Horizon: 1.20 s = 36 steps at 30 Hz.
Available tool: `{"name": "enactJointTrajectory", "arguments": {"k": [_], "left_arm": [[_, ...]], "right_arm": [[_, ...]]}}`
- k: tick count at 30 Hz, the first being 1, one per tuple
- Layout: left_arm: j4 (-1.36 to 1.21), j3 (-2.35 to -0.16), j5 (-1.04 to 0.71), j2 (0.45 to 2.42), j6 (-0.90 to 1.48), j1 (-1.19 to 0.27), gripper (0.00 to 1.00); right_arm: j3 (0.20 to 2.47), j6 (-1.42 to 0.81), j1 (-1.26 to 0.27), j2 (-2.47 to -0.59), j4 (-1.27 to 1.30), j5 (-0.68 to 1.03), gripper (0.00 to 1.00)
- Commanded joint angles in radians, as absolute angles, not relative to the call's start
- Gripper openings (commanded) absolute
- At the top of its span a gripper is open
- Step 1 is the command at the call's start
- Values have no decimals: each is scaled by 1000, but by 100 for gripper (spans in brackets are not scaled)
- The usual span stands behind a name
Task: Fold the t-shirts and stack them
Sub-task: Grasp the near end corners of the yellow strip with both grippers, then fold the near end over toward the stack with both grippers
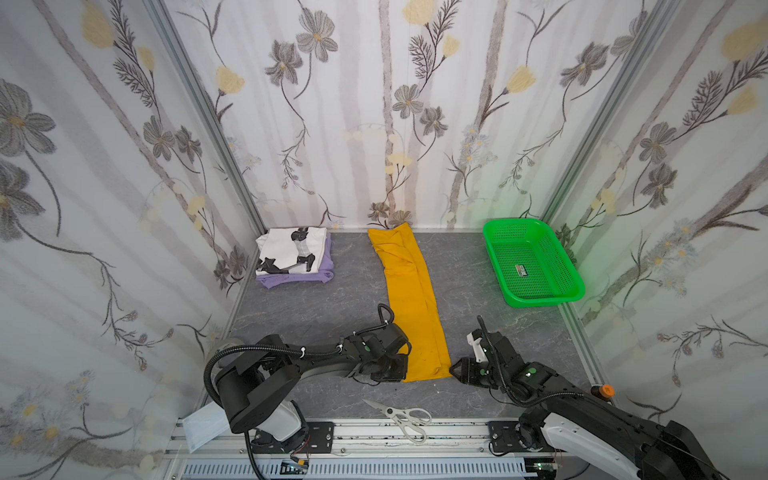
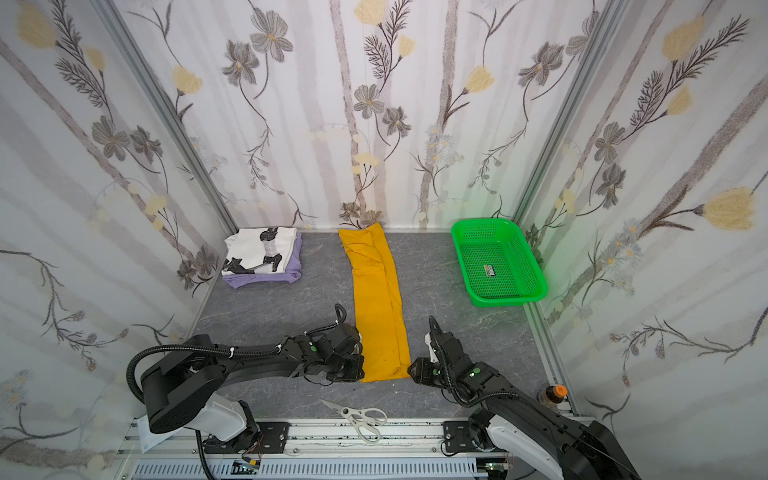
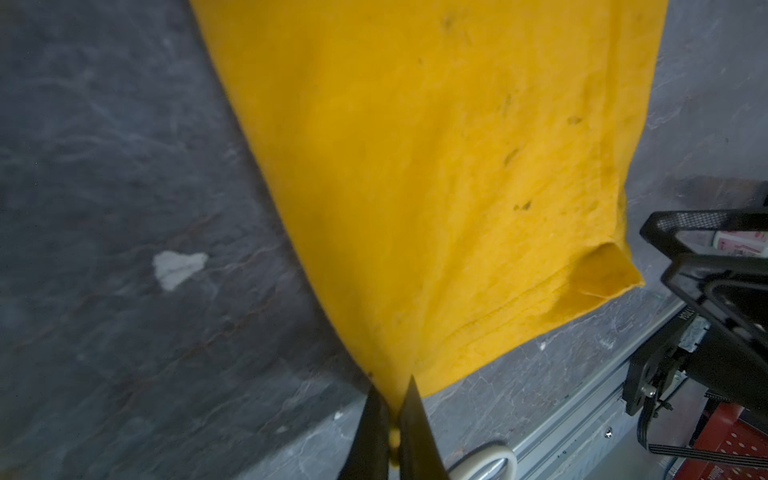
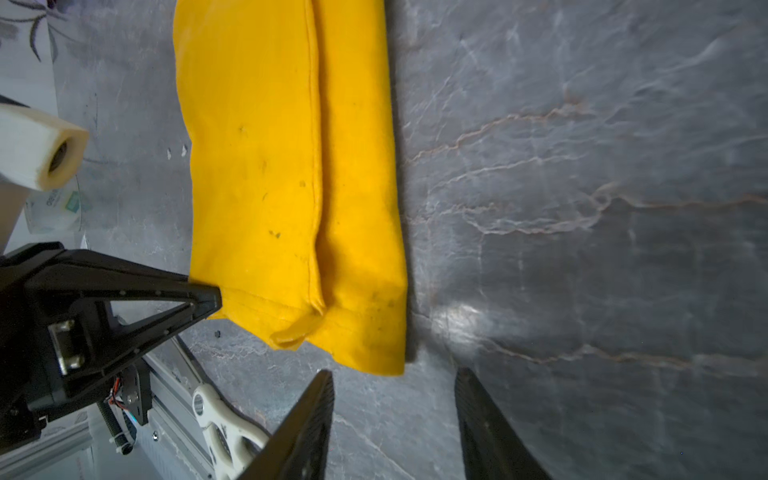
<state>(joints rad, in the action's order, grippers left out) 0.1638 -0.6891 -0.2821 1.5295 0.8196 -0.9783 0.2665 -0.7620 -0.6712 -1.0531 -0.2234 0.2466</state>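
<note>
Trouble can come first from the right side. The right hand [image 4: 394, 371] stands with its fingers apart and empty, and the near right corner of the yellow shirt [image 1: 411, 299] lies just ahead of the gap, not yet inside it. If this hand closes where it is, I think it catches only the top layer, or nothing. The hem there is loose, with one small flap curling open, so a lift can pull the layers apart and spoil the long fold. If only one side rises, the strip can twist.

The left hand [image 3: 392, 399] is clenched on the near left corner of the same shirt; yellow cloth shows between its fingers.

The shirt lies as a narrow strip on the tabletop [image 1: 324, 307], from the back wall toward the front. The white shirt [image 1: 286, 249] rests folded on the lavender shirt [image 1: 291, 277] at the back left. The scissors [image 1: 405, 415] lie near the front edge, close to the hem, and dragged cloth may snag there.
</note>
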Motion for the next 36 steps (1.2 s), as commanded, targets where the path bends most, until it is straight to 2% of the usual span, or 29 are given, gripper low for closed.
{"name": "enactJointTrajectory", "arguments": {"k": [1,4,10,12,16,20,27,32,36], "left_arm": [[182,-690,-272,1530,836,-979,1],[182,-685,-270,1525,834,-979,2],[193,-675,-272,1509,825,-979,2],[197,-662,-264,1494,827,-979,2],[212,-616,-261,1435,842,-979,2],[244,-556,-268,1332,868,-981,2],[368,-519,-259,1152,888,-988,4],[398,-563,-245,1126,858,-973,7],[305,-604,-279,1144,876,-910,8]], "right_arm": [[259,-776,-702,-1090,-130,278,48],[250,-793,-713,-1119,-92,277,46],[258,-782,-718,-1145,-109,227,18],[274,-760,-722,-1149,-174,178,0],[275,-715,-765,-1085,-185,220,0],[301,-726,-896,-1016,-207,276,0],[348,-834,-1083,-986,-224,236,0],[415,-833,-1076,-1018,-203,177,0],[501,-783,-997,-1077,-200,163,0]]}}
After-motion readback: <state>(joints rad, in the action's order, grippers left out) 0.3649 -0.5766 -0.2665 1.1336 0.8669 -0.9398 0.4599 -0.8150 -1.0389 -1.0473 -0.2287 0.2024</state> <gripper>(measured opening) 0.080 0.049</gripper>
